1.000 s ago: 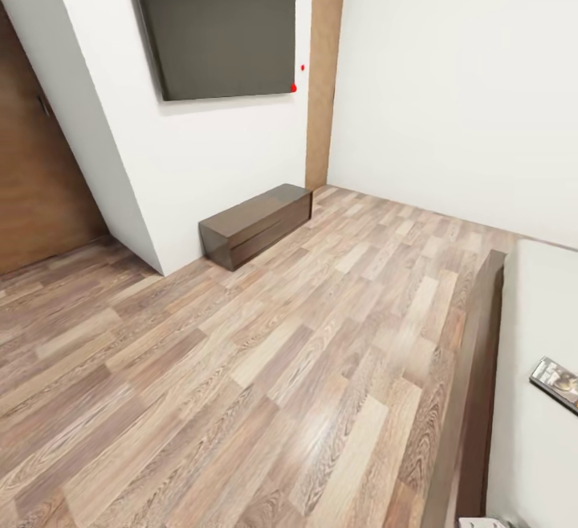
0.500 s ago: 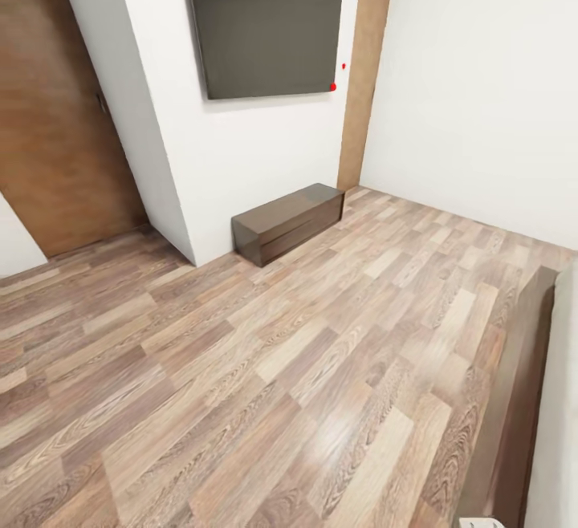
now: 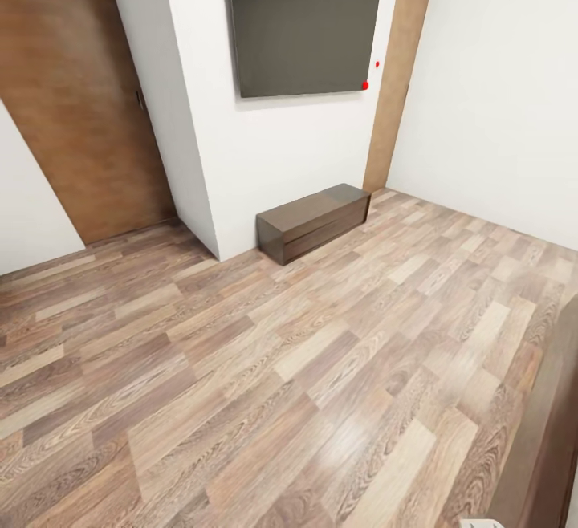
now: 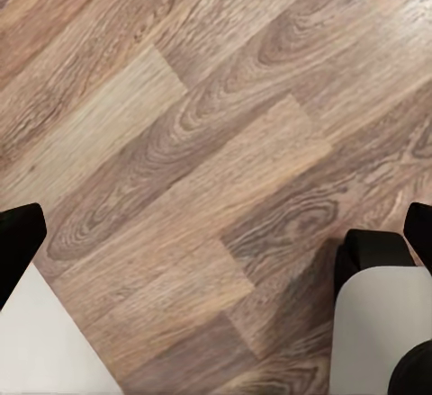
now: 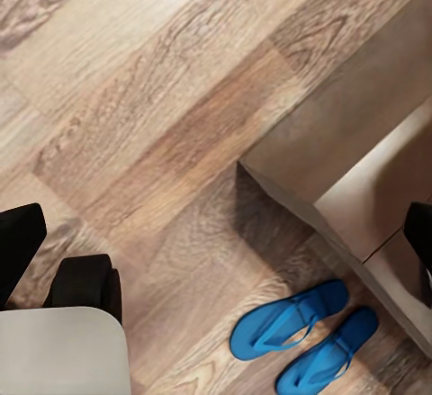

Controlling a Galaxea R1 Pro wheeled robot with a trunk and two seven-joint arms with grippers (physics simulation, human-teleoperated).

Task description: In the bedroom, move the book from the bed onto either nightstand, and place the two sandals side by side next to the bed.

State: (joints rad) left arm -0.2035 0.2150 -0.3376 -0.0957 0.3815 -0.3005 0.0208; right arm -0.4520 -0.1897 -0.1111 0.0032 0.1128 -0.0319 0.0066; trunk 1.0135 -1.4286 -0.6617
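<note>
Head cam has swung left since 1 s ago: book and mattress gone from view, more of left door (image 3: 76, 95) now in. Both claws wide, holding nothing, over plank floor (image 4: 207, 143). Two sandals (image 5: 301, 336) lie side by side just beside bed frame (image 5: 360, 143). TV (image 3: 305, 18) hangs above long cabinet (image 3: 313, 221).
</note>
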